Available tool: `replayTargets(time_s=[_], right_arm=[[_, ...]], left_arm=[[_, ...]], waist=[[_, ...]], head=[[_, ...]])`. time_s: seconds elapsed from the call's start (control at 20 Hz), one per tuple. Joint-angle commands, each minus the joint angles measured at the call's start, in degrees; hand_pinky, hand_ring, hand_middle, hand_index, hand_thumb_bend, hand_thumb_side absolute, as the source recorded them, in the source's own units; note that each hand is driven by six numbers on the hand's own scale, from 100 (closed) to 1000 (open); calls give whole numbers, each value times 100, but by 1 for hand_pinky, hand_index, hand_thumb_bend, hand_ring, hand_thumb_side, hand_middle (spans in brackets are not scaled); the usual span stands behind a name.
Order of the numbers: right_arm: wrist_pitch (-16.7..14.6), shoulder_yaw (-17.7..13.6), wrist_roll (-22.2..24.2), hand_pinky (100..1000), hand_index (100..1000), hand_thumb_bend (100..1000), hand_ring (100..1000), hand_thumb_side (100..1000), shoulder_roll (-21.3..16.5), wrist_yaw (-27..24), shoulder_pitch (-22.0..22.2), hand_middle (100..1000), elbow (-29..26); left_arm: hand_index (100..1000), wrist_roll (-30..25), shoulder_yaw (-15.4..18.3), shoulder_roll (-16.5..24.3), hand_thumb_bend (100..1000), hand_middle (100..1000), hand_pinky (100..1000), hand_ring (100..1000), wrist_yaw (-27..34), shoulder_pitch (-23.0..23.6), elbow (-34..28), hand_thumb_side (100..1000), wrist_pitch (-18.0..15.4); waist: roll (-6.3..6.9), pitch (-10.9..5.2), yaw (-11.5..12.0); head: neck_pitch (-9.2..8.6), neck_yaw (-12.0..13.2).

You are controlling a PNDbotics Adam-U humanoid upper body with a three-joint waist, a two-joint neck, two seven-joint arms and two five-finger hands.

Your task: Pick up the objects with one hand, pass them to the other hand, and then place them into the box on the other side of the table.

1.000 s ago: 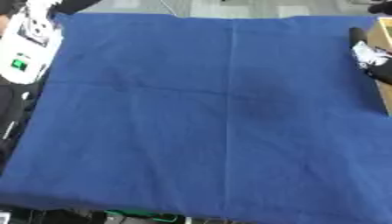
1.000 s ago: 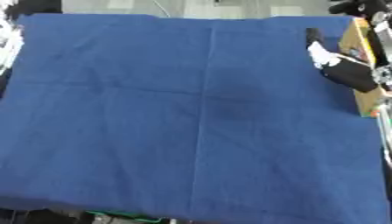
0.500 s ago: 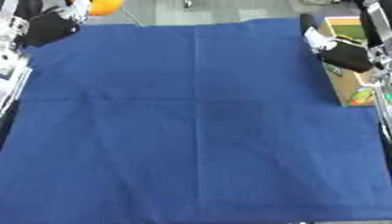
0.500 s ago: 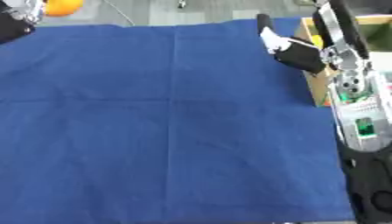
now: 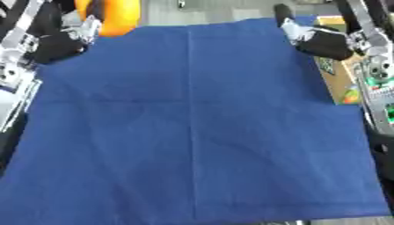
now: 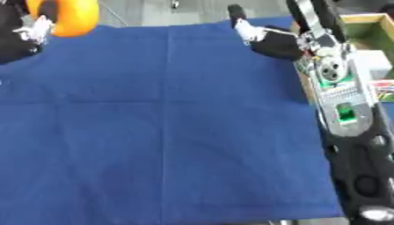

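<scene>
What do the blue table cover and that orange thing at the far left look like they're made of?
The blue table cover looks like woven cloth with a matte finish: fold creases cross it. The orange thing looks smooth and rounded, perhaps plastic or fruit skin; its material stays uncertain.

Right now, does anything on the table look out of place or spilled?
Nothing stands out. The blue cloth lies flat with only fold creases. The left hand has an orange object by its fingers at the far left corner; the right hand hovers far right.
</scene>
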Motion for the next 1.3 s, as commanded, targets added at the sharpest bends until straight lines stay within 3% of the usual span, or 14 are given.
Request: replayTargets(time_s=[0.05, 0.55, 0.8, 0.85, 0.9, 1.3], right_arm=[[-31, 16, 5, 880, 953, 315, 819, 410, 12, 79, -148, 831, -127], [-61, 78, -134, 900, 946, 326, 834, 419, 172, 142, -345, 840, -300], [-173, 209, -61, 918, 929, 312, 836, 412, 310, 267, -582, 835, -474], [-200, 242, -32, 924, 923, 345, 837, 436, 341, 295, -634, 834, -501], [-226, 275, 1, 924, 923, 308, 836, 410, 371, 318, -680, 834, -520], [-475, 564, 390, 944, 915, 300, 835, 407, 534, 392, -875, 831, -502]], left_arm=[[368, -287, -50, 27, 100, 320, 667, 289, 416, -154, -234, 291, -195], [370, -909, -207, -375, 100, 319, 668, 291, 1222, -343, -256, 297, -386], [368, -1099, -273, -488, 100, 318, 670, 289, 1176, -426, -81, 298, -475], [368, -1123, -282, -509, 100, 317, 670, 288, 1151, -444, -42, 298, -497], [368, -1144, -291, -529, 100, 317, 670, 289, 1122, -462, -2, 299, -520], [368, -1205, -400, -703, 100, 318, 671, 288, 713, -721, 419, 305, -681]], waist=[[-80, -205, 11], [-149, -200, -23], [-179, -191, -48], [-185, -188, -51], [-190, -186, -54], [-231, -189, -51]], head=[[-49, -14], [-70, 59], [-97, 93], [-105, 95], [-113, 96], [-127, 194]])
